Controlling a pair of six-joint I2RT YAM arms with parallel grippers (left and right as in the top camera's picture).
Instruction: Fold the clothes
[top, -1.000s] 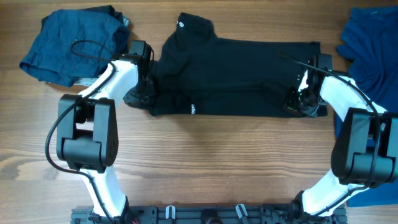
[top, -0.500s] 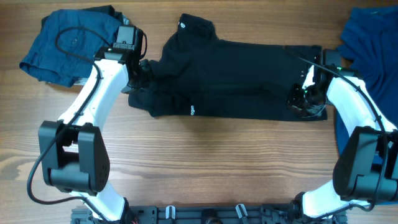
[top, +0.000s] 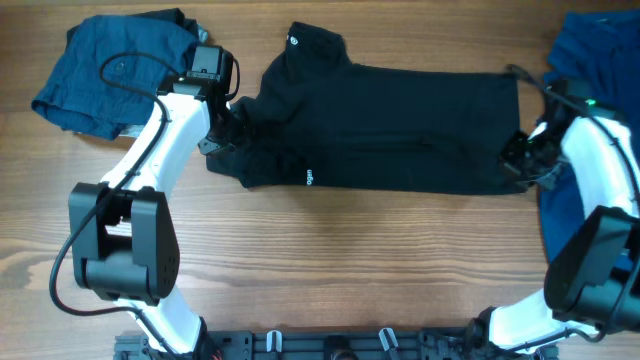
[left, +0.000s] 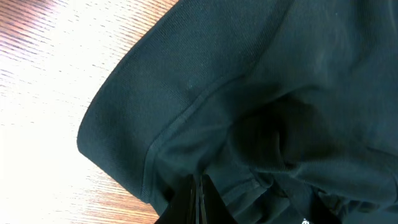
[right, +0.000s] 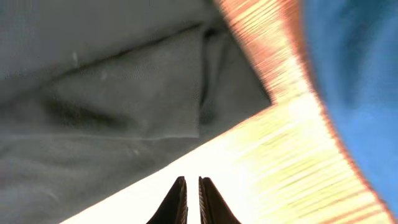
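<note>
The black collared shirt lies folded lengthwise across the middle of the table, collar at the upper left and a small white logo on its front edge. My left gripper is at the shirt's left end. In the left wrist view its fingers are shut, tips raised above bunched black fabric by a sleeve hem, and I see no cloth between them. My right gripper is at the shirt's lower right corner. In the right wrist view it is shut and empty over bare wood, with the shirt corner just beyond.
A dark blue garment lies crumpled at the back left. A royal blue garment lies at the right edge and also shows in the right wrist view. The wooden table runs along the front.
My right gripper has moved right, off the shirt to its lower right corner. My left arm lifted at the shirt's left end, then held there.
</note>
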